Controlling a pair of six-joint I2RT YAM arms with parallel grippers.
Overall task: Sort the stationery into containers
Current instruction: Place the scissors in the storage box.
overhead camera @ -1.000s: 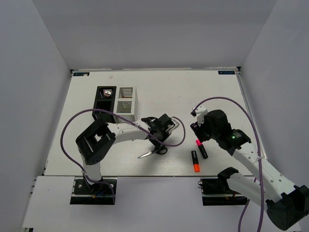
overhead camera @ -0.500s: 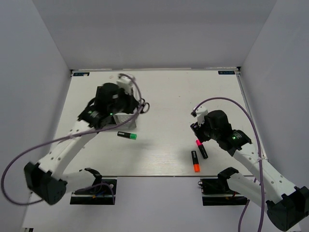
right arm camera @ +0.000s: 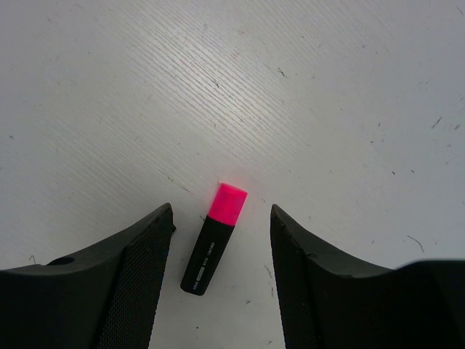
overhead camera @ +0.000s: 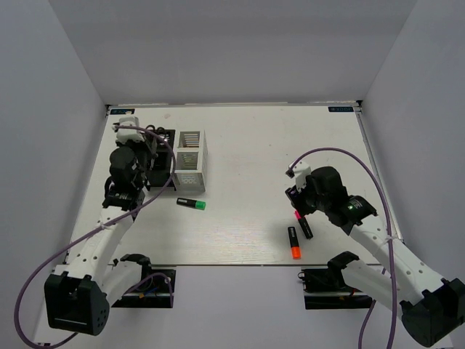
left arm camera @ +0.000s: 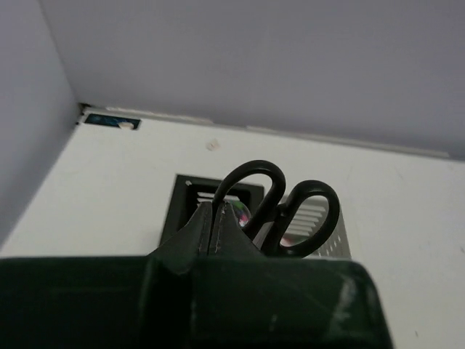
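Observation:
My left gripper (left arm camera: 216, 214) is shut on one handle loop of the black-handled scissors (left arm camera: 290, 211). It holds them just before the black organiser (left arm camera: 182, 200) and the white organiser (left arm camera: 323, 225); the blades are hidden. In the top view this gripper (overhead camera: 149, 149) is at the black organiser's (overhead camera: 167, 180) left side. My right gripper (right arm camera: 221, 209) is open and low over the table, straddling a pink-capped black marker (right arm camera: 211, 247). In the top view the right gripper (overhead camera: 299, 211) is above that marker (overhead camera: 304, 226). An orange-capped marker (overhead camera: 293, 243) lies beside it.
A green-capped marker (overhead camera: 191, 204) lies on the table just in front of the white organiser (overhead camera: 190, 160). Something shiny and pink shows inside the organisers (left arm camera: 251, 214). Grey walls close in the table on three sides.
My left arm has swung from the scissors' spot mid-table, over the white organiser, to the black organiser's left side, carrying the scissors. A green-capped marker now shows. The right arm has barely moved.

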